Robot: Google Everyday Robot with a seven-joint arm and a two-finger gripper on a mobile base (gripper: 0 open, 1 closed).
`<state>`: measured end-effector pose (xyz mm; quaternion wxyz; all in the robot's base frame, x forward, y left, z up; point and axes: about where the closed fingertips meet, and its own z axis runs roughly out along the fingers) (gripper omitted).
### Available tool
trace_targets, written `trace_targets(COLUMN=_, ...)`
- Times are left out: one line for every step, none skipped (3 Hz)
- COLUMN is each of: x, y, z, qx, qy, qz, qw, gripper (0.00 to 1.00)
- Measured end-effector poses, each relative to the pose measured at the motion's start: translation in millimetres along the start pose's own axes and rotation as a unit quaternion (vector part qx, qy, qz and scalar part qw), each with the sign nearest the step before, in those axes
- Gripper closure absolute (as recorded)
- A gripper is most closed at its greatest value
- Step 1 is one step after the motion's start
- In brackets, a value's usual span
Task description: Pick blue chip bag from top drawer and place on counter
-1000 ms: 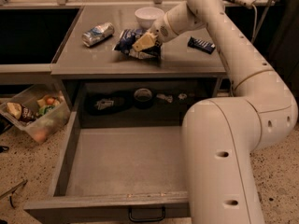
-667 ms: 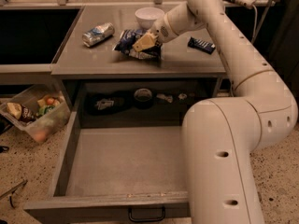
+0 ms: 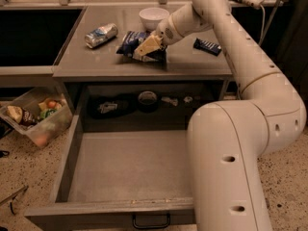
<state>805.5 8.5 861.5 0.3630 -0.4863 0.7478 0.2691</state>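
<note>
The blue chip bag (image 3: pixel 128 39), crinkled dark blue with white lettering, lies on the counter (image 3: pixel 192 64) near its middle. My gripper (image 3: pixel 145 47) reaches in from the right and rests on the bag's right half, its beige fingers spread apart over the bag. The top drawer (image 3: pixel 130 165) is pulled wide open below the counter. Its grey floor is bare and its black handle (image 3: pixel 150 221) shows at the front. My white arm covers the drawer's right side.
A crushed silver-blue can (image 3: pixel 101 35) lies left of the bag, a white bowl (image 3: pixel 154 17) behind it, a dark blue bar wrapper (image 3: pixel 208 46) to the right. Small items sit in the shelf behind the drawer. A plastic bin (image 3: pixel 33 117) stands on the floor at the left.
</note>
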Motion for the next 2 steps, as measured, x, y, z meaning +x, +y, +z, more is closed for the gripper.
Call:
trace_targets(x=0.0, y=0.0, z=0.1, qx=0.0, qy=0.0, qz=0.0, qw=1.0, gripper=0.0)
trace_targets(x=0.0, y=0.0, z=0.1, qx=0.0, qy=0.0, qz=0.0, qw=1.0, gripper=0.0)
